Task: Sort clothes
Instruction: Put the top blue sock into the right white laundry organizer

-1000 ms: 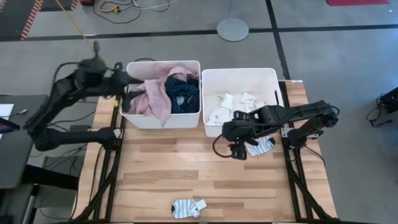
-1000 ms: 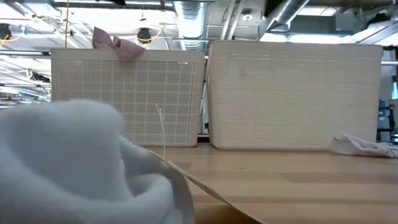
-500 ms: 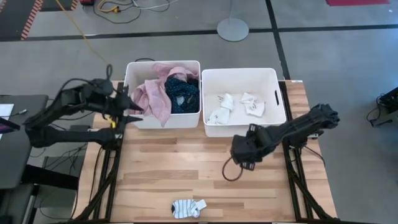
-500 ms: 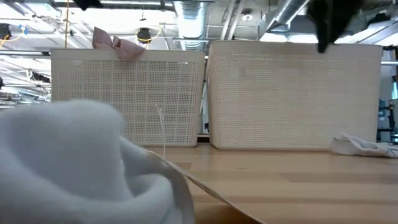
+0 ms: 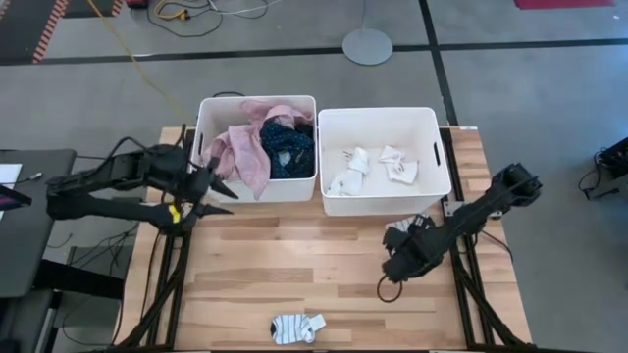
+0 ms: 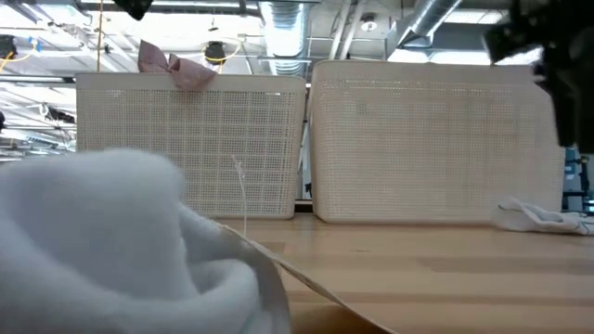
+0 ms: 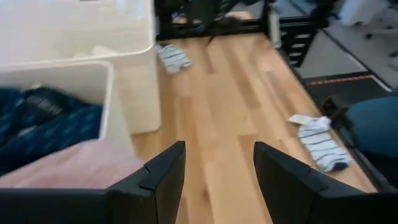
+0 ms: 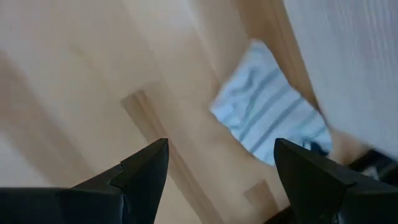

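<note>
A pink top (image 5: 242, 149) and a navy dotted piece (image 5: 287, 147) lie in the left white bin (image 5: 204, 123); the pink top hangs over its rim. White socks (image 5: 373, 167) lie in the right bin (image 5: 432, 118). One striped sock (image 5: 297, 327) lies on the table near the front edge. Another sock (image 5: 405, 226) lies before the right bin, partly behind my right arm. My left gripper (image 5: 224, 193) is open and empty at the left bin's front left corner. My right gripper (image 5: 391, 272) is open and empty over the table, nearer than that sock (image 8: 273, 115).
In the low view the front sock (image 6: 111, 246) fills the near left and the other sock (image 6: 536, 216) lies at the right. In the left wrist view both socks (image 7: 173, 57) (image 7: 320, 142) show on the bare wood. Bare tabletop (image 5: 294, 255) lies between the grippers.
My left gripper has come out from over the left bin toward the table's near edge, down to the bin's front left corner. My right gripper has gone from the right bin's front toward the near edge and a little right. Both socks on the table stay where they were.
</note>
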